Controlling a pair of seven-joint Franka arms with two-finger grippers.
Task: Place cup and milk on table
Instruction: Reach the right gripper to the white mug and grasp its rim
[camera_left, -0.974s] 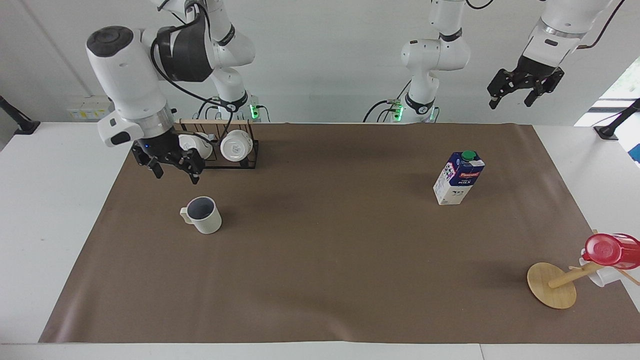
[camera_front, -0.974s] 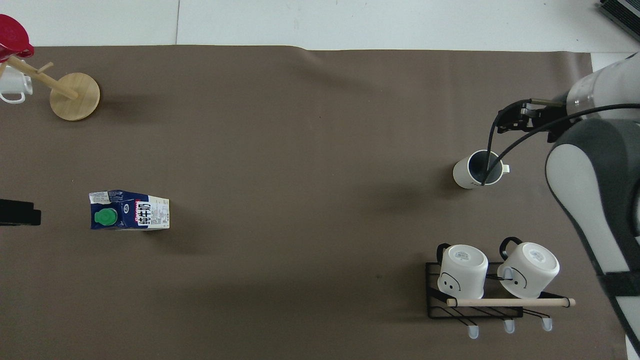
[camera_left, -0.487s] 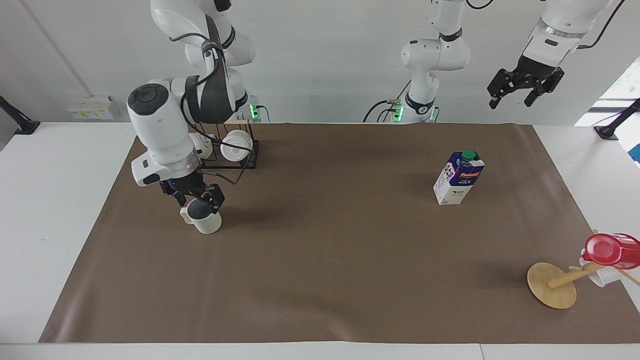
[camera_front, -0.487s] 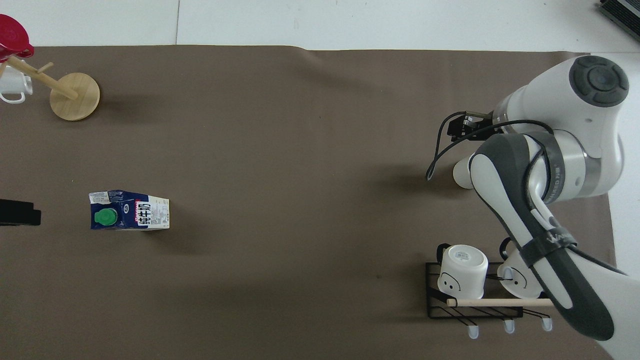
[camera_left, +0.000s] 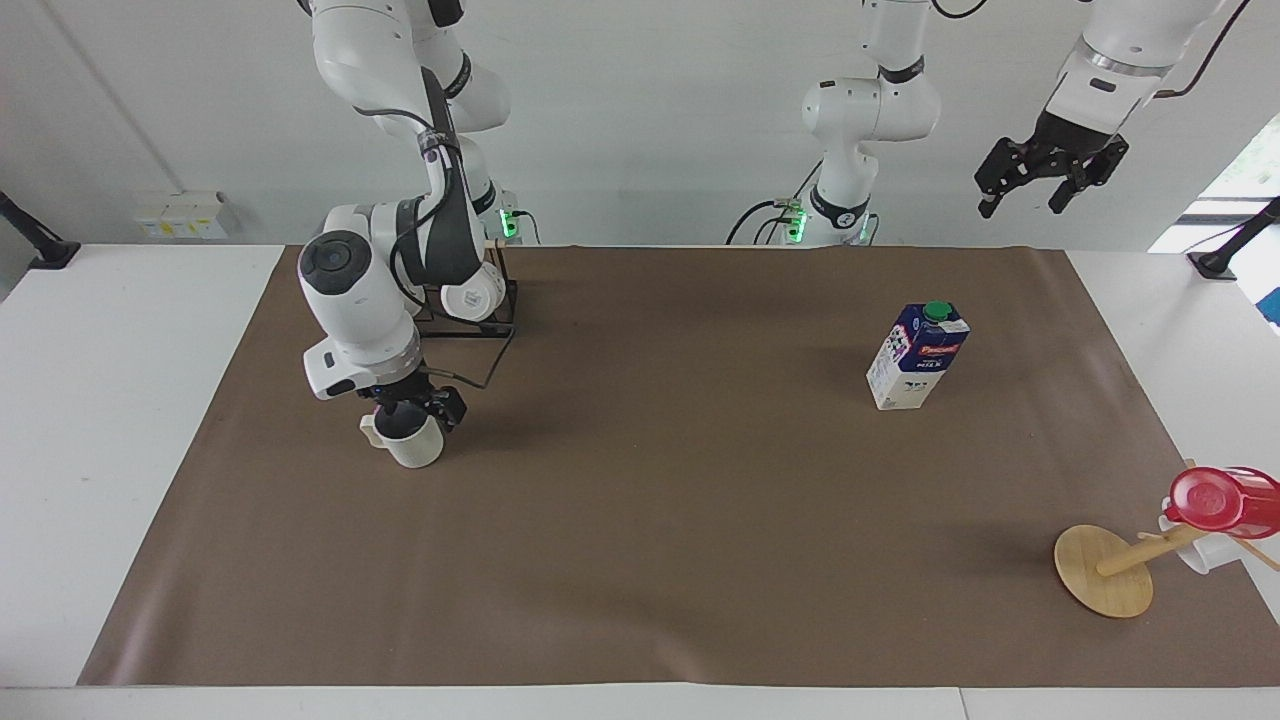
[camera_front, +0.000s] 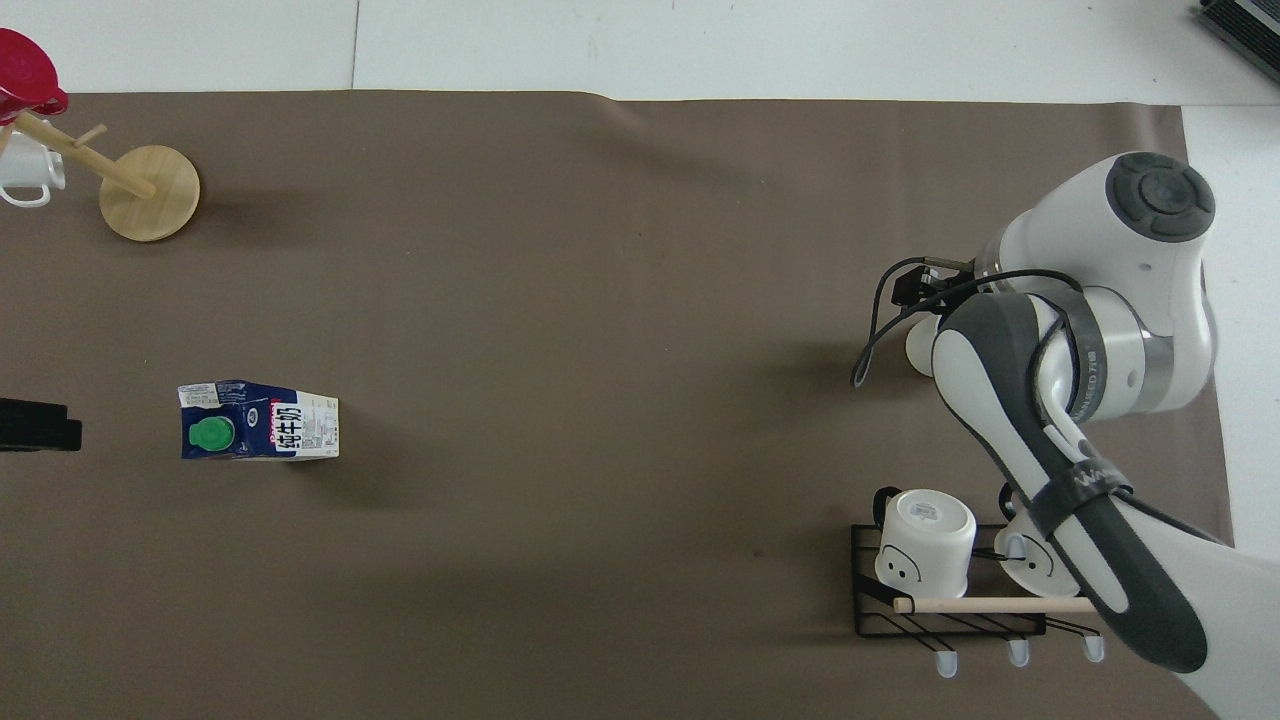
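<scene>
both grippers are spread apart: the right gripper (camera_left: 408, 412) straddles the cup (camera_left: 412, 443) rim near the mug rack; the left gripper (camera_left: 1050, 175) waits high. an off-centre squeeze could tip the cup. the milk (camera_left: 917, 357) stands well apart.

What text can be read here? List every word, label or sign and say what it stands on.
"纯牛奶": large characters on the white side of the milk, clear in the overhead view.
"MILK": small word under the milk's red label in the facing view; the brand on that label is too blurred to read.
Right arm: a band of lettering, too small to read.
</scene>
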